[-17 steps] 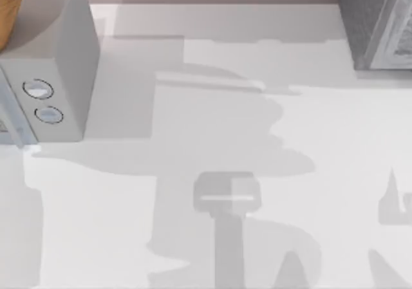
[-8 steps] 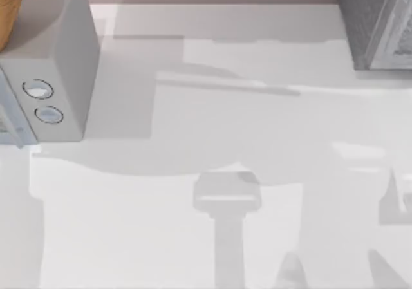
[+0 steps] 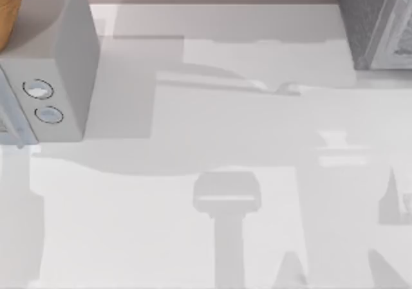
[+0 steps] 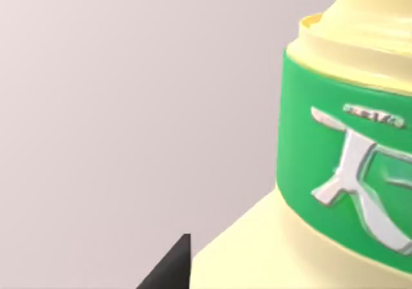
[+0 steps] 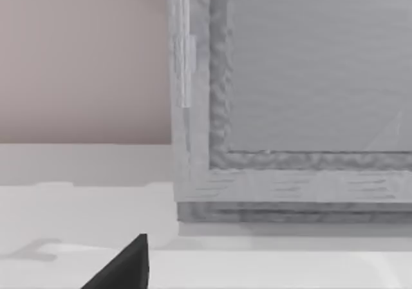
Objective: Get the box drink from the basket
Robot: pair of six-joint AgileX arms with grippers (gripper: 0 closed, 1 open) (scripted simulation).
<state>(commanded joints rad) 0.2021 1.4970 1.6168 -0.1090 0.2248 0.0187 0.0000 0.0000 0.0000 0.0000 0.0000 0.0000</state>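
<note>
The box drink (image 4: 335, 173) sits very close in front of the left tool, its pale yellow body and green band big in the left wrist view. It looks like it stands up tall, cap end up. I think it is out of the basket (image 3: 8, 9) or nearly so, but I cannot tell if the left tool pinches it. The basket peeks in at the bench's (image 3: 206, 173) far left corner, on top of the grey box (image 3: 55, 64). The right tool faces the speckled block (image 5: 290, 96); I cannot tell its state.

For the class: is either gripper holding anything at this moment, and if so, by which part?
It cannot be told. The left wrist view has the box drink very close, but no fingers visibly grip it.
</note>
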